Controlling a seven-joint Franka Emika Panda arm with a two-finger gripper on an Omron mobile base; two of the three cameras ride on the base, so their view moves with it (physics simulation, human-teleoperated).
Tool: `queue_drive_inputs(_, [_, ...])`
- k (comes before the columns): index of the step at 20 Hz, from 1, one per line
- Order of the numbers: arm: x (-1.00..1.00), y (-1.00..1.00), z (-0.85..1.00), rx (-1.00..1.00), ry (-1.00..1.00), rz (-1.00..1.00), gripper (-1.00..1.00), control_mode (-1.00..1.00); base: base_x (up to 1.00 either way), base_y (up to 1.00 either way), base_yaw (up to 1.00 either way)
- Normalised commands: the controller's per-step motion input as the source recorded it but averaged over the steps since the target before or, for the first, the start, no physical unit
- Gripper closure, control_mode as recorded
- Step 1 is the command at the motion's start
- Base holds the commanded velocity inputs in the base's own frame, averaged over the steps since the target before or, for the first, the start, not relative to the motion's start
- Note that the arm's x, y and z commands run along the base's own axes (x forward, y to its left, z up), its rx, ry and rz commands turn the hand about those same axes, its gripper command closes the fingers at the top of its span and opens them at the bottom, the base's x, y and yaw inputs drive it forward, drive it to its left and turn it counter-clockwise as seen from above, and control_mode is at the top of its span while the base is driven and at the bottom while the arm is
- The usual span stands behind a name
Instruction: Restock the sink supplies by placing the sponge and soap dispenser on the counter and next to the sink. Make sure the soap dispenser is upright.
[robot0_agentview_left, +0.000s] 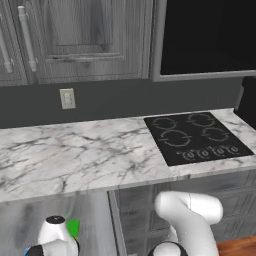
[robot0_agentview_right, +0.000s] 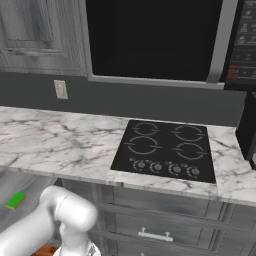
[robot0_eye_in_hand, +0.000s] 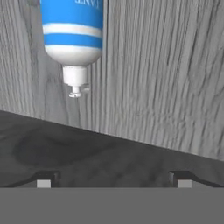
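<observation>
In the hand view we see the gripper with its two dark fingertips set wide apart at the bottom edge, the jaws spread and nothing between them. Ahead of the tips lies a dark grey wood-grain surface. The soap dispenser appears at the upper left of this view, well apart from the fingertips and off to the side of the left one; its blue body with a pale band runs out of the top edge, and its white nozzle points toward the bottom of the view.

In the left base view, the sponge shows as a green patch low at the left, below the counter edge; the right base view shows it likewise below the marble slab. A black cooktop sits in the counter at right.
</observation>
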Motion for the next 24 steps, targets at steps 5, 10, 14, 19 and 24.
queue_drive_inputs(5, [-0.88,0.10,0.40,-0.03,-0.05,0.00,-1.00,-1.00,0.00,0.00,0.00])
queue_drive_inputs(10, [0.10,0.00,0.72,-0.07,0.00,-0.01,-1.00,-1.00,0.00,0.00,0.00])
queue_drive_inputs(14, [0.46,0.00,0.20,-0.05,0.00,-0.01,-1.00,-1.00,0.00,0.00,0.00])
queue_drive_inputs(19, [0.47,0.00,0.00,-0.03,-0.01,0.00,-1.00,-1.00,0.00,0.00,0.00])
queue_drive_inputs(24, [0.48,0.00,0.00,-0.01,0.00,0.00,-1.00,-1.00,0.00,0.00,0.00])
